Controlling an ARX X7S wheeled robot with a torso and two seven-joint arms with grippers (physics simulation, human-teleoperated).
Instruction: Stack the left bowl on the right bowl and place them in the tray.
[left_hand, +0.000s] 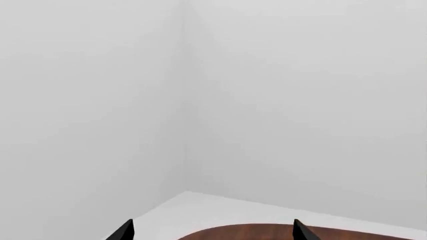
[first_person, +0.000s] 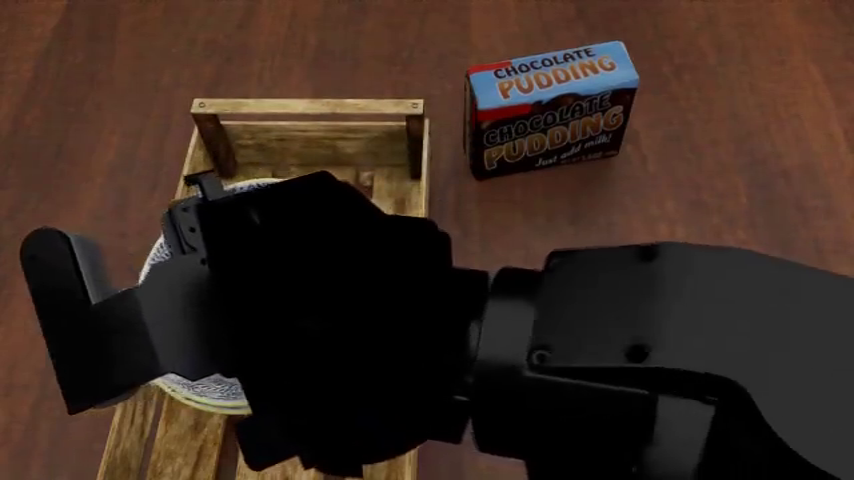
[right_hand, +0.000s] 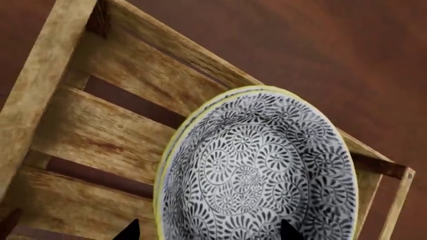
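Two nested bowls (right_hand: 257, 170) are seen inside the tray (right_hand: 100, 125), straddled by the right gripper's (right_hand: 207, 232) spread tips.

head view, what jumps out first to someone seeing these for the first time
The big black right arm fills the lower part of the picture, reaching over the light-wood tray and hiding most of what is in it. Next comes the bright chocolate pudding box, on the dark table beside the tray's far end. The right wrist view shows the patterned, yellow-rimmed bowl over the tray's slats.
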